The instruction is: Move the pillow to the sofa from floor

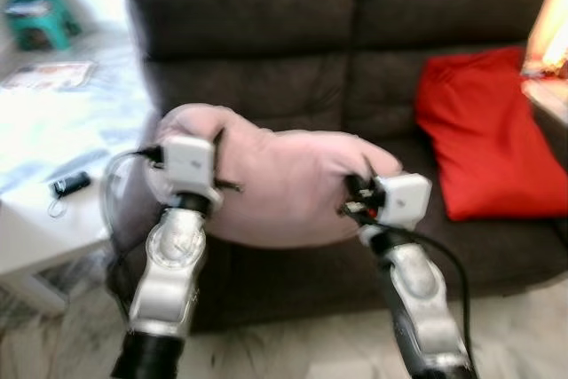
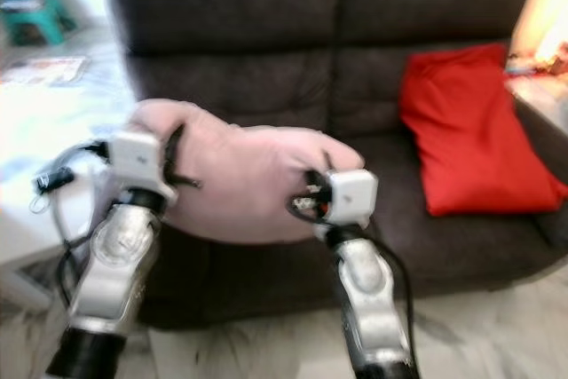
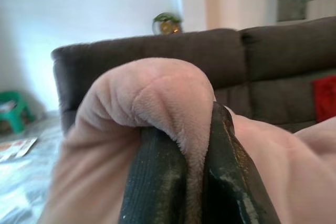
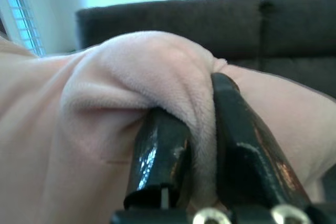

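A pale pink plush pillow (image 1: pixel 280 184) hangs in the air in front of the dark grey sofa (image 1: pixel 337 24), held between both arms. My left gripper (image 1: pixel 217 155) is shut on the pillow's left end; in the left wrist view its black fingers (image 3: pixel 157 182) pinch a fold of pink fabric (image 3: pixel 157 93). My right gripper (image 1: pixel 362 185) is shut on the right end, and the right wrist view shows its fingers (image 4: pixel 231 129) clamped on a fold of the pillow (image 4: pixel 142 72). The pillow sits well above seat height, above the sofa's left seat front.
A red cushion (image 1: pixel 484 135) leans on the sofa's right seat. A white low table (image 1: pixel 44 157) with a small black object (image 1: pixel 69 185) stands at the left. A green stool (image 1: pixel 40 13) is at far left. Pale tiled floor (image 1: pixel 293 348) lies below.
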